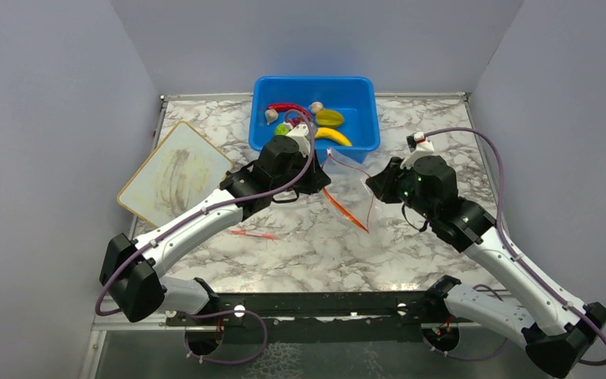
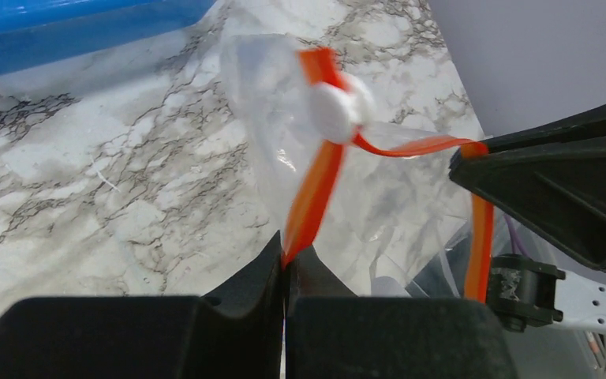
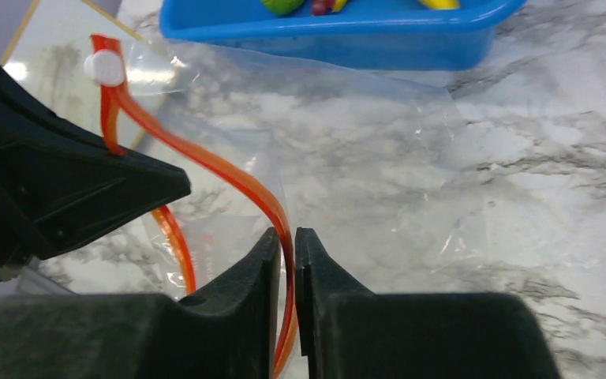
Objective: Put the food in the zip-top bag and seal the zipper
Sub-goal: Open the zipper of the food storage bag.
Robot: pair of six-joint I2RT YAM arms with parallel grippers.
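While clamping the zipper with left fingers clenched and right fingers slightly open around it, just in front of the blue tub, draw apart gently, opening the zip-top bag for the food inside that tub.

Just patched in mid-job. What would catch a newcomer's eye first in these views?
The clear bag hangs between the two arms at mid-table. The left gripper is clamped on its orange zipper, and the strip also runs between the nearly closed jaws of the right gripper. The toy food sits in the blue tub at the far edge, and none shows in the bag.
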